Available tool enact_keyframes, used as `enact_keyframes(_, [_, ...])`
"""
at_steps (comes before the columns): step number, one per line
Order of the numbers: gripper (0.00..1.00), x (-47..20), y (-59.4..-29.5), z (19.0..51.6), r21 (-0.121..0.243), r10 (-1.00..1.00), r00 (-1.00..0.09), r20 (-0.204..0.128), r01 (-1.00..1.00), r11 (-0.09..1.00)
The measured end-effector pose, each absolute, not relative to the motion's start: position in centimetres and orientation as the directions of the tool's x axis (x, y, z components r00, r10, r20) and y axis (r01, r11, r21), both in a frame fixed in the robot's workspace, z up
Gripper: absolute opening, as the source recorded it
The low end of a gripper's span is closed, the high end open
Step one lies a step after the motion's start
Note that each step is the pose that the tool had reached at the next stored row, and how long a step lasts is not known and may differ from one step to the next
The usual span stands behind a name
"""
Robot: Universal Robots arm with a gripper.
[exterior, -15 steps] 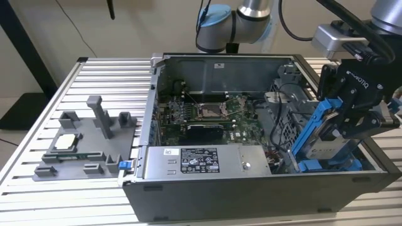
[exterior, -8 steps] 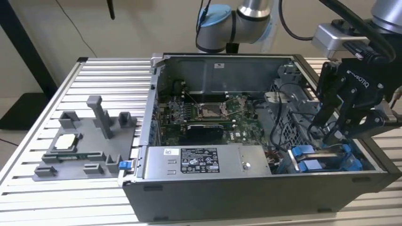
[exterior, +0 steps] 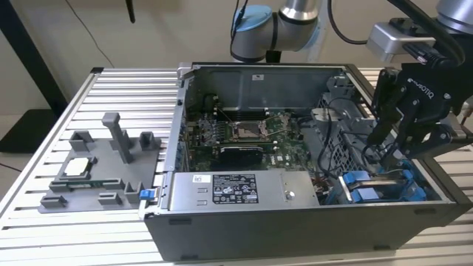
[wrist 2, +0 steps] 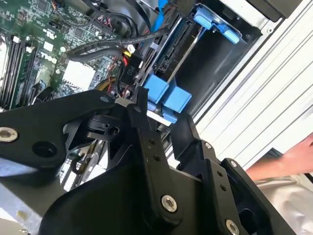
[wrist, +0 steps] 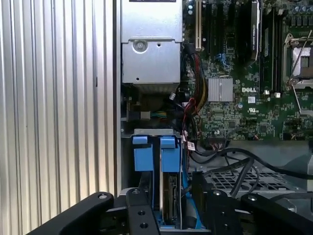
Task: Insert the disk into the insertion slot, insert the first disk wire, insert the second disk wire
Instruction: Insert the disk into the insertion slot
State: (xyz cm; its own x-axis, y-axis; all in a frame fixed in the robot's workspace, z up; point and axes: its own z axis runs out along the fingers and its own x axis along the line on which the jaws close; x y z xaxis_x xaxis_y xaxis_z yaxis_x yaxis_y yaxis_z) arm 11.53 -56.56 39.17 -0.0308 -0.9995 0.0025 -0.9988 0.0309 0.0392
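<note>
The disk [wrist: 169,203] stands on edge inside the insertion slot [wrist: 151,131], at the case's front corner on the exterior view's right. Its blue carrier frame [exterior: 362,187] shows two blue tabs [wrist: 157,154] at the top. My gripper [exterior: 386,154] hangs just above the slot with its black fingers [wrist: 139,210] apart on either side of the disk's edge, and nothing is gripped. In the second wrist view the gripper [wrist 2: 164,115] sits just over the blue tabs [wrist 2: 166,95]. Loose black wires [wrist: 234,164] run beside the slot, over the perforated cage.
The grey power-supply box [exterior: 236,188] lies along the case's front wall, with the green motherboard [exterior: 236,133] behind it. The perforated cage [wrist: 244,181] stands next to the slot. A grey fixture [exterior: 96,166] sits on the ribbed table. A person's hand [wrist 2: 293,156] is outside the case.
</note>
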Motion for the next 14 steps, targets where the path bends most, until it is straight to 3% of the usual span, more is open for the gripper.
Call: enact_keyframes(14, [1.0,12.2,-54.6,39.2,0.032,-0.999,-0.031,-0.017,-0.999,0.03])
